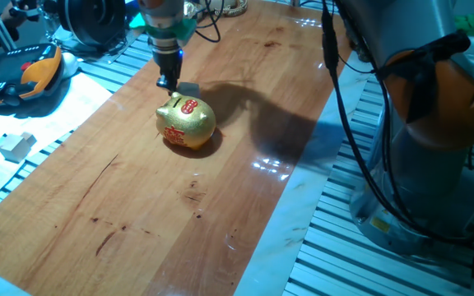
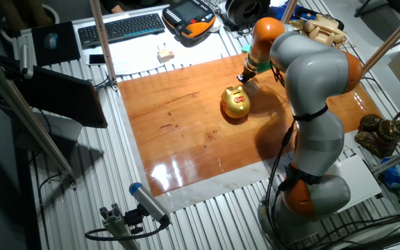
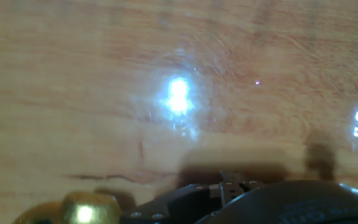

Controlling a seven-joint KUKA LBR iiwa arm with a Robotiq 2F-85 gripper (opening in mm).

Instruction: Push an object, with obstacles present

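Note:
The golden piggy bank (image 1: 186, 123) with red markings stands on the wooden table (image 1: 138, 214), toward the far side. My gripper (image 1: 168, 81) points straight down just behind the pig, fingers together and holding nothing. A small pale cube (image 1: 188, 87) lies right beside the fingertips, to the right of them and behind the pig, and looks to be touching them. In the other fixed view the pig (image 2: 236, 103) sits in front of the gripper (image 2: 244, 78), and the cube (image 2: 251, 87) is a small pale patch by the fingers. The hand view shows bare wood and a blurred golden edge of the pig (image 3: 82, 210).
A whiter block (image 1: 15, 145) lies on the white surface left of the table. Small wooden pieces (image 2: 164, 55), a keyboard (image 2: 120, 28) and a teach pendant (image 2: 189, 15) lie beyond the table's edge. The arm's base (image 2: 311, 187) stands at one side.

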